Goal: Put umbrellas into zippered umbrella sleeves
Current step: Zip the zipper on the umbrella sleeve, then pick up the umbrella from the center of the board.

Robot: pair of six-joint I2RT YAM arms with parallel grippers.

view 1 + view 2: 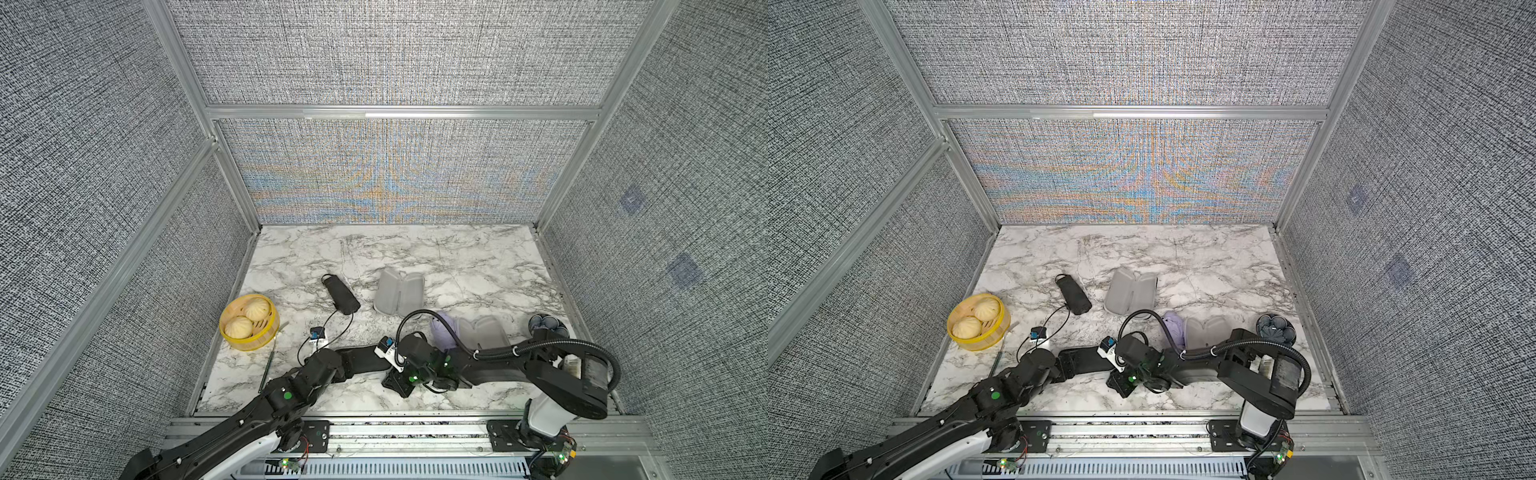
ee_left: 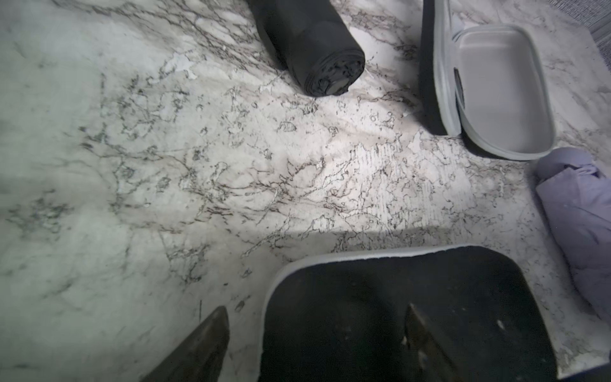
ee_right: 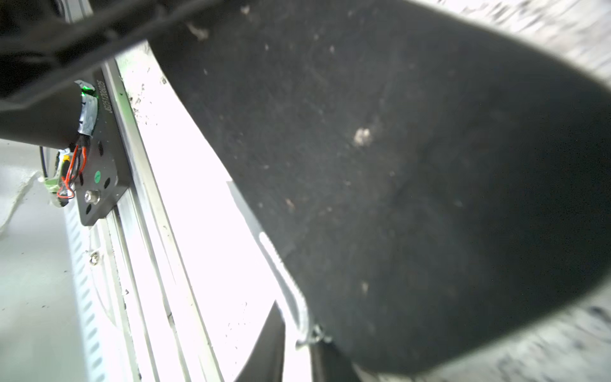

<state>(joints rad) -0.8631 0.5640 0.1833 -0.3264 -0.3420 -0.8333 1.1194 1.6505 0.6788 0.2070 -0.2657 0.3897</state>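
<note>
straddling black sleeve (image 2: 380, 297) rim: left fingers (image 2: 201, 345)

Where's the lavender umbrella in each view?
Both top views: lavender umbrella, right of table centre, beside an open case.
Left wrist: beyond the closed black case, partly cut off.
Right wrist: not in it.
Shared landmark: the closed black case, in all four.

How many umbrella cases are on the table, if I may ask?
3: an open case centrally, a second open case beside the lavender umbrella, a shut black case nearest the front.
</note>
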